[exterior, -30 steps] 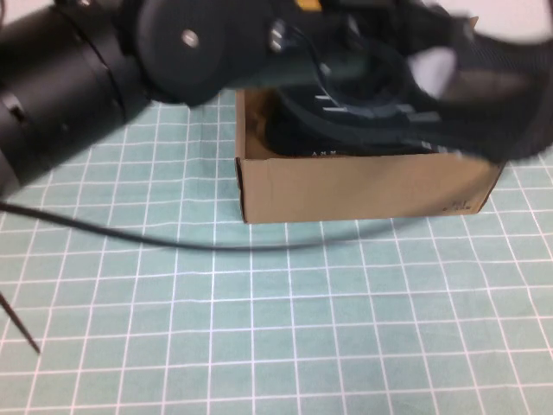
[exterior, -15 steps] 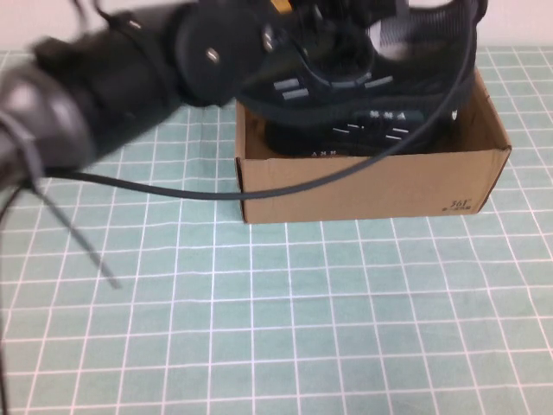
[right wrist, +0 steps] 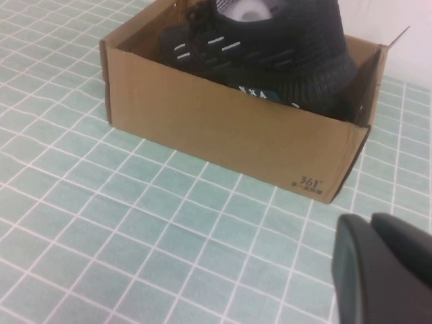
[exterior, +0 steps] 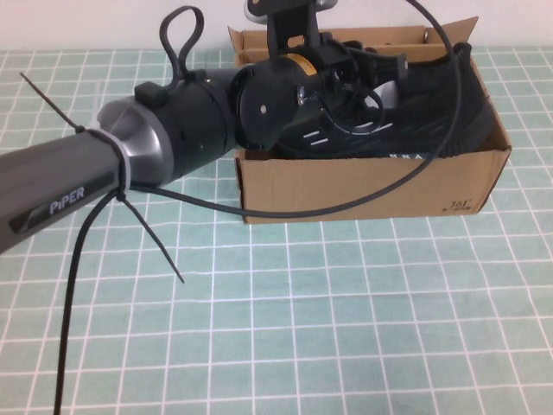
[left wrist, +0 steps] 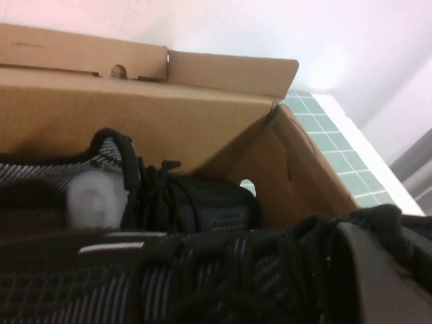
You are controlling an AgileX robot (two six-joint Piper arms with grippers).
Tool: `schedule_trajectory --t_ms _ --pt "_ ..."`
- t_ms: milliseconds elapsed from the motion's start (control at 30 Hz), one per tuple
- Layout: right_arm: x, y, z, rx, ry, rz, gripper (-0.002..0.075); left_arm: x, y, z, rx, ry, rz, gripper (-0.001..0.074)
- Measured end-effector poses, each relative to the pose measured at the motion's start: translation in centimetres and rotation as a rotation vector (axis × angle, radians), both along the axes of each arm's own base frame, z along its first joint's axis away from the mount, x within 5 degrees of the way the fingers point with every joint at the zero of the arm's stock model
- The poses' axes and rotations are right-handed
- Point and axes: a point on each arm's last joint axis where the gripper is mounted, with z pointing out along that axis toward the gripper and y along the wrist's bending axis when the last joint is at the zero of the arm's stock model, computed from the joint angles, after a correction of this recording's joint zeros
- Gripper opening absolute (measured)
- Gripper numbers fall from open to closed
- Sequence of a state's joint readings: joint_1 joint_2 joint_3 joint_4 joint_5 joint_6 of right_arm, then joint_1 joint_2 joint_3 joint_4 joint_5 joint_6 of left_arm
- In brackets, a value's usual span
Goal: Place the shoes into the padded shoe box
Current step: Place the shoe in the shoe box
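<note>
On the left of the high view, the left arm reaches in from the near left edge across the green checked mat, its grey and black casing wrapped with a cable tie and trailing a thin black cable that loops over the front of the box. Its wrist ends over the left part of the cardboard box, and the left gripper is above the box, over the shoes; only one dark finger shows in its own wrist view, pressed against black knit, and the jaws are closed, though whether they pinch any part of a shoe cannot be told. The box stands open near the far edge of the mat, its flaps up at the back, a small dark print at its front right corner and a round hole in its end wall. Inside lie both black shoes: the nearer shoe lies lengthwise along the front wall, with white dash marks on its side, and the farther shoe sits against the back wall, white paper stuffing in its opening. To the right, the right gripper hangs outside the high view, jaws closed and holding nothing, apart from the box.
</note>
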State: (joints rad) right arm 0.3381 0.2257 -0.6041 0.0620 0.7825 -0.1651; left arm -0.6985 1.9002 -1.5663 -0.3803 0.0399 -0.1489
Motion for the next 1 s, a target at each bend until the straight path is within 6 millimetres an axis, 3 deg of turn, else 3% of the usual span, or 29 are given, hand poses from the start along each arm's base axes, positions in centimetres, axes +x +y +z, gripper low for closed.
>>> schedule_trajectory --t_ms 1000 --pt "0.07 -0.17 -0.02 -0.024 -0.009 -0.013 -0.0009 0.69 -0.18 -0.41 -0.103 0.01 0.057 0.0001"
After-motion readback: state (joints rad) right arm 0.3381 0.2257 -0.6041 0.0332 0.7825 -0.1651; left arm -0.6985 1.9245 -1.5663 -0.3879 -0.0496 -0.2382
